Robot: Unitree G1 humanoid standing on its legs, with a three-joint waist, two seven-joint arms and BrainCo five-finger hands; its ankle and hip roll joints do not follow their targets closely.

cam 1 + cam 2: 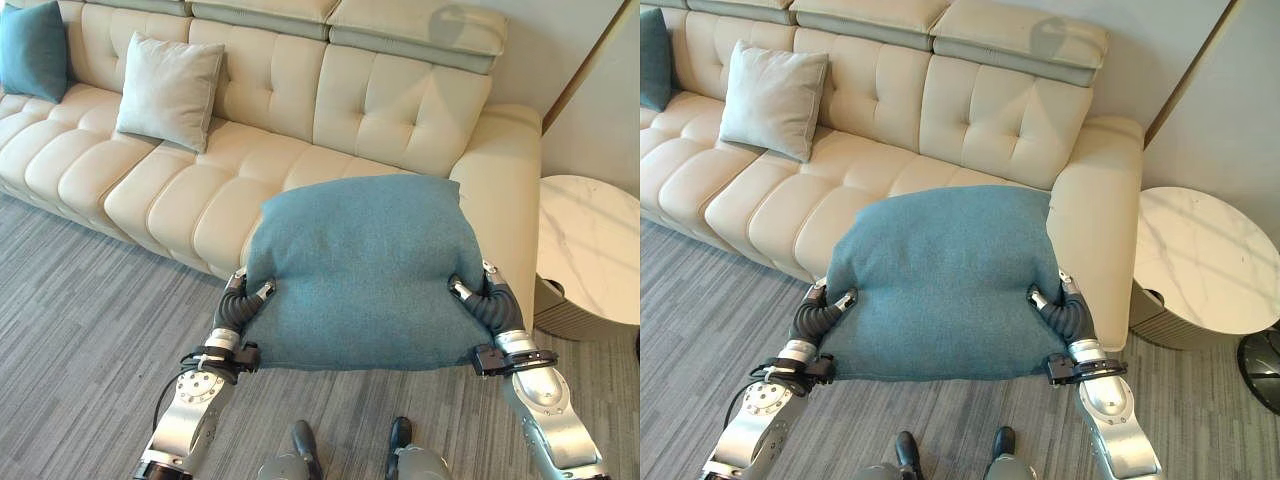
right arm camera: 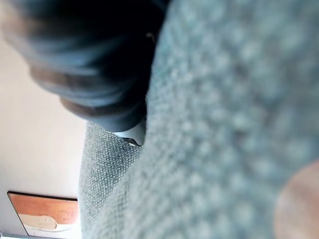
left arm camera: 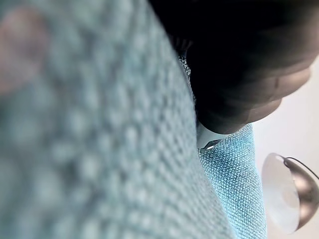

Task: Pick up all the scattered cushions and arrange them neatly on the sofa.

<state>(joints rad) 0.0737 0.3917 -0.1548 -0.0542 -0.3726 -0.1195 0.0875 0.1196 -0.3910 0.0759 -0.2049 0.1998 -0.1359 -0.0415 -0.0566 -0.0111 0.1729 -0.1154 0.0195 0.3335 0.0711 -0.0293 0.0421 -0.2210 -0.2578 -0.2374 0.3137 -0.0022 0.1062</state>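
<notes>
Room: a cream tufted sofa stood on grey striped carpet, against a pale wall.
Left hand: it pressed into the left edge of the teal cushion, a silver finger showing on top; whether the other fingers curled round the cloth could not be told.
Right hand: it pressed into the cushion's right edge in the same way, its fingers sunk in the fabric, so its grip could not be told.
Teal cushion: held up between the two hands, above the carpet and in front of the sofa's right end; long axis ran left to right, broad face up and toward the camera.
Writing: no print could be read on the cushion.
Sofa: a pale grey cushion leaned upright against the backrest; a second teal cushion stood at the far left.
Beside the sofa: a round marble-topped side counter stood just past the right armrest.
</notes>
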